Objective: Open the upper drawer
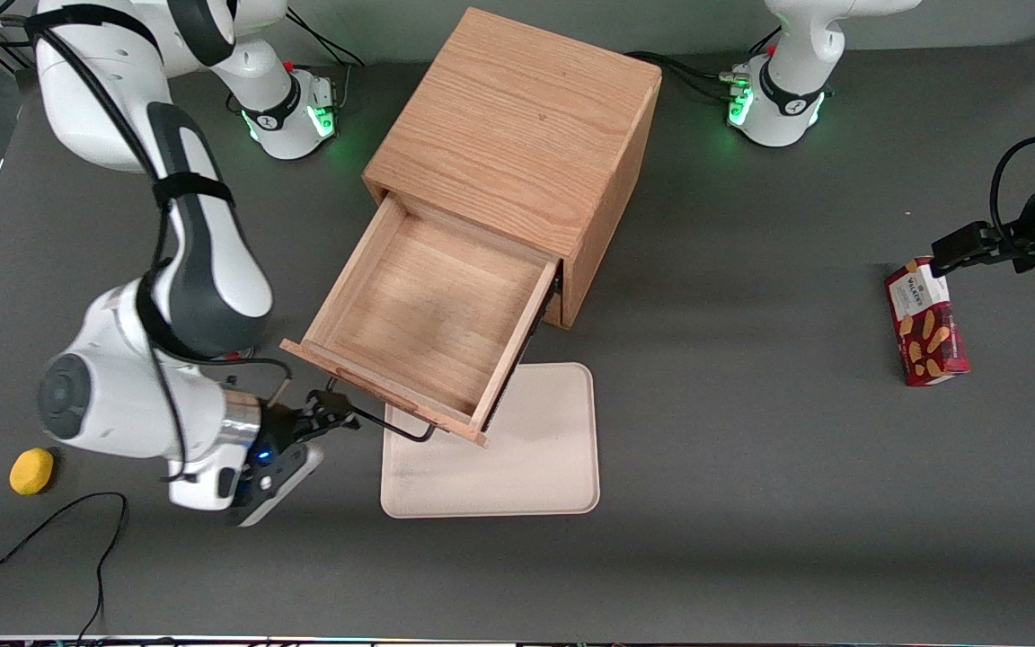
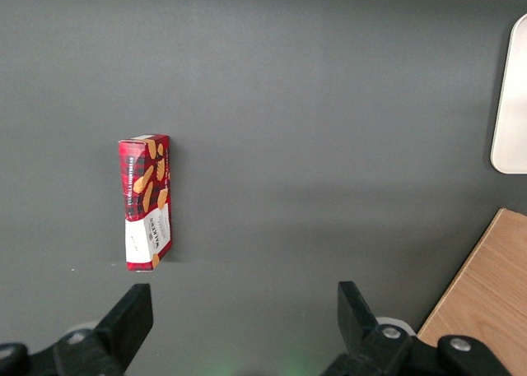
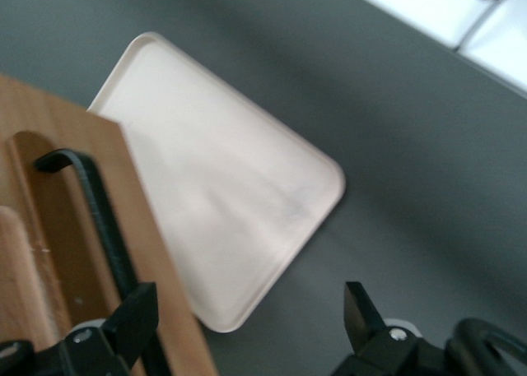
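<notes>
The upper drawer, shallow light oak with visible grain and bare inside, stands pulled far out of the boxy wooden cabinet, overhanging a smooth cream tray with rounded corners on the grey surface. Its thin black bar handle faces the front camera. The hand sits at the handle's end, fingers spread wide, one finger close beside the bar. A yellow ball lies near the working arm's end; a red biscuit box lies toward the parked arm's end.
</notes>
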Available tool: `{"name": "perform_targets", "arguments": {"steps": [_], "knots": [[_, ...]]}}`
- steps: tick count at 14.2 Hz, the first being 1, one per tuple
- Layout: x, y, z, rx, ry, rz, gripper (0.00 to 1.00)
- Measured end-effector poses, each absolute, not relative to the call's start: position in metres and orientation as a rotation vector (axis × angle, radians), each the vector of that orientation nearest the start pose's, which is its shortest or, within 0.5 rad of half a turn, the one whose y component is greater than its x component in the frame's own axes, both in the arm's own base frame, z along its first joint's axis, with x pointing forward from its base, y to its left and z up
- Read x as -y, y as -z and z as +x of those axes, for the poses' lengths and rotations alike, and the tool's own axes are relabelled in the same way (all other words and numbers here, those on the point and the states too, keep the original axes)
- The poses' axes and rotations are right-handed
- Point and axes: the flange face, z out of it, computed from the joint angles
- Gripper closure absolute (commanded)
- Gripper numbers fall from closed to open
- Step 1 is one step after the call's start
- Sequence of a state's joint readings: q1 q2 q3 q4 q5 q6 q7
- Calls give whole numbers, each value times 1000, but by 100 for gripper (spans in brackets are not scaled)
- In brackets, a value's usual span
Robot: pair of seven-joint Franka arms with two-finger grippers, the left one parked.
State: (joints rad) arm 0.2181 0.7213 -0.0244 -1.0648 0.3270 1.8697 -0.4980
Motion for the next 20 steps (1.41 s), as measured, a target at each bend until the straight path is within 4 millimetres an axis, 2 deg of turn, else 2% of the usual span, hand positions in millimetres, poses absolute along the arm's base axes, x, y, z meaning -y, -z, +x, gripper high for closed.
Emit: {"name": "perform_targets", "arguments": {"steps": [2, 7, 9, 12, 15, 17, 20], "knots": [[-161, -424, 745, 837, 203, -2727, 0], [-156, -423, 744, 835, 169, -2730, 0], [-146, -430, 742, 831, 140, -2745, 0], [-128, -466, 732, 866, 104, -2806, 0], [-116, -504, 707, 895, -25, -2869, 0], [-91, -525, 689, 792, -136, -2914, 0], [-46, -550, 659, 672, -189, -2945, 0]]}}
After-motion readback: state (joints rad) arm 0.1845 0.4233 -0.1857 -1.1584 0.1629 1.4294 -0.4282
